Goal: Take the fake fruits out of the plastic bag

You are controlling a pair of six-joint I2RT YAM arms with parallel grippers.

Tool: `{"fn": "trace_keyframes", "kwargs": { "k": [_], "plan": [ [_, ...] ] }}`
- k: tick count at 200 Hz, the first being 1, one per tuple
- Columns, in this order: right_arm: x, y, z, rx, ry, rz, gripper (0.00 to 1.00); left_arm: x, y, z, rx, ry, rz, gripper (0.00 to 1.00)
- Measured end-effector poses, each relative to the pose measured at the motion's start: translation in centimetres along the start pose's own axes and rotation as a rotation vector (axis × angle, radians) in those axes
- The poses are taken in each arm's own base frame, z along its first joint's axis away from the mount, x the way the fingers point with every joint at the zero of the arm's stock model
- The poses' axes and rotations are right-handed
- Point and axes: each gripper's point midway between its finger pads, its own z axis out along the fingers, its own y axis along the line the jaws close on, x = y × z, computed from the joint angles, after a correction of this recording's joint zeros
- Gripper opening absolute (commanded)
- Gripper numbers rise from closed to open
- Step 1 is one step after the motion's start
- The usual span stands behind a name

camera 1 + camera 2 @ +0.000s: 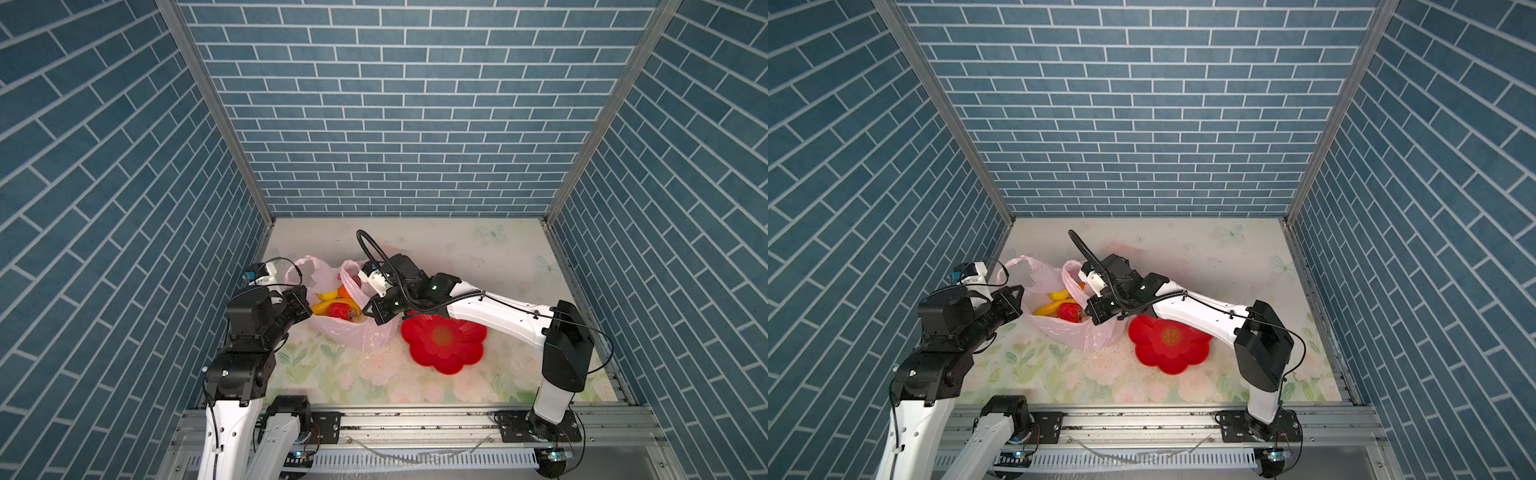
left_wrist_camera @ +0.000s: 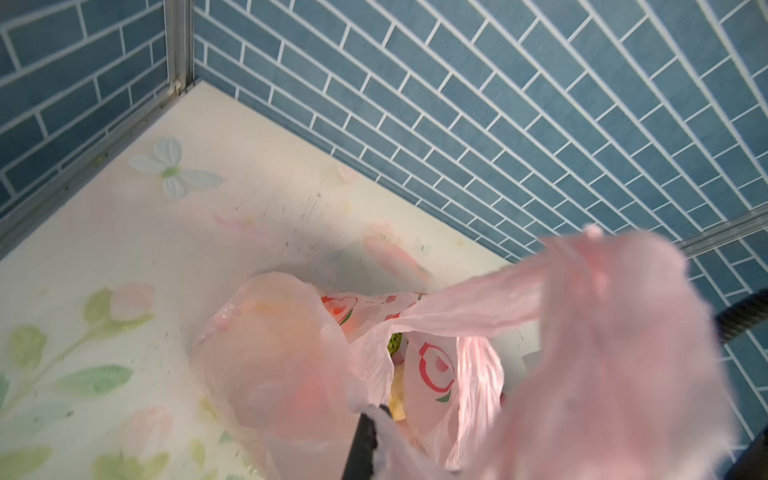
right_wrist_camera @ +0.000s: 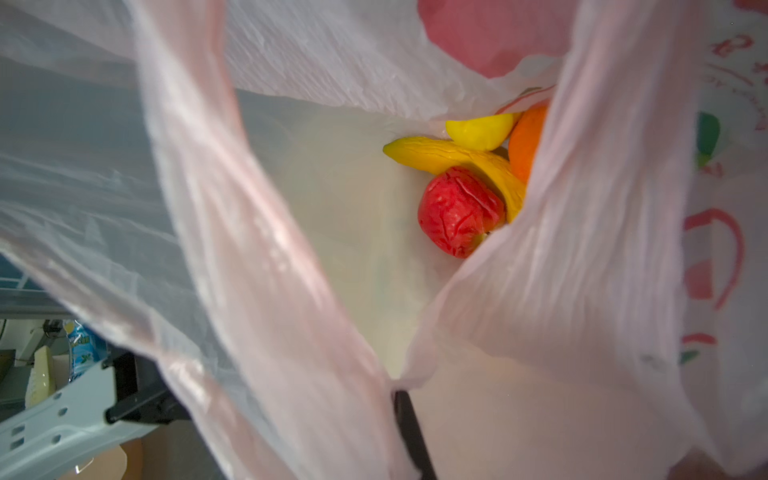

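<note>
L gripper (image 1: 306, 309) and R gripper (image 1: 371, 312) each pinch bag (image 1: 361, 337) by its rim, mouth open between them; fruits (image 1: 337, 309) inside, dish (image 1: 457, 358) just beside R gripper.

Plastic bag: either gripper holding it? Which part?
Both. The left gripper pinches the plastic bag at the mouth edge on its side; the right gripper pinches the opposite edge. The fake fruits lie inside, ungripped.

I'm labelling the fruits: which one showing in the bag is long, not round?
The banana: yellow, long and curved, lying across between the red fruit and the small yellow one. Those and the orange one are rounded.
</note>
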Motion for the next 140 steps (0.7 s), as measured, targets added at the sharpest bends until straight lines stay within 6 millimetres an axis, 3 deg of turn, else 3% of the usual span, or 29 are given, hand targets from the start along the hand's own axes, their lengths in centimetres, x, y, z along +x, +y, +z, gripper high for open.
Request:
{"fn": "trace_keyframes", "kwargs": {
  "k": [37,60,92,140],
  "plan": [
    [4.6,-3.9,1.8,0.117,0.061,0.052,0.0,5.8,4.2,1.4,-0.096,0.126,-0.083,0.04],
    [5.4,-4.9,2.4,0.158,0.058,0.055,0.0,8.1,6.0,2.1,-0.152,0.175,-0.12,0.03],
    [4.9,-5.6,2.6,0.189,0.017,0.044,0.04,9.0,7.5,2.9,-0.201,0.177,-0.147,0.04],
    [5.3,-6.5,3.4,0.214,0.029,0.037,0.26,9.6,9.2,4.5,-0.255,0.156,-0.173,0.04]
  ]
}}
